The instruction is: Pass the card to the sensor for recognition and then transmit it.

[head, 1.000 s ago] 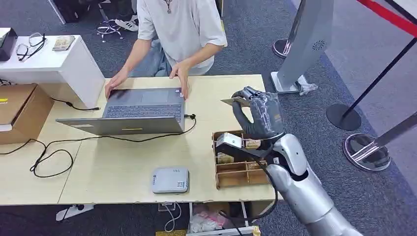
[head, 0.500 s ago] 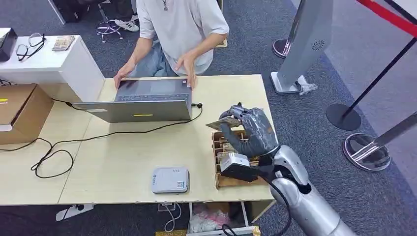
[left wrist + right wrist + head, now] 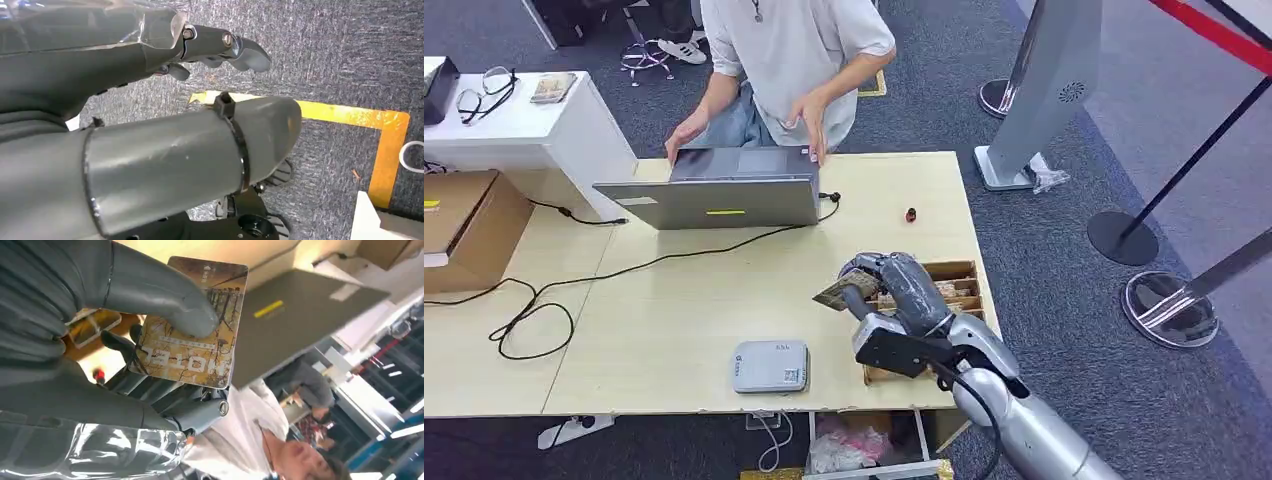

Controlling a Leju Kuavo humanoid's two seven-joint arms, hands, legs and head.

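We see our right hand [image 3: 894, 290] pinching the card [image 3: 836, 292] between the thumb and the fingers [image 3: 165, 395]; the right wrist view shows the thumb pressed on its printed brown face, with the card sticking out past the fingertips. The hand hovers over the wooden surface [image 3: 694, 310], just in front of the compartmented wooden box [image 3: 959, 285] that sits partly behind it. The grey sensor [image 3: 770, 366] lies on the surface nearer to us than the hand and off to its left, apart from the card. Farther out from the hand, a person [image 3: 789, 50] holds a laptop [image 3: 714, 200] with both hands, and a small red object [image 3: 911, 214] rests beyond the hand. Our left hand [image 3: 150, 100] hangs over the carpet floor [image 3: 350, 60], fingers stretched out and grasping nothing.
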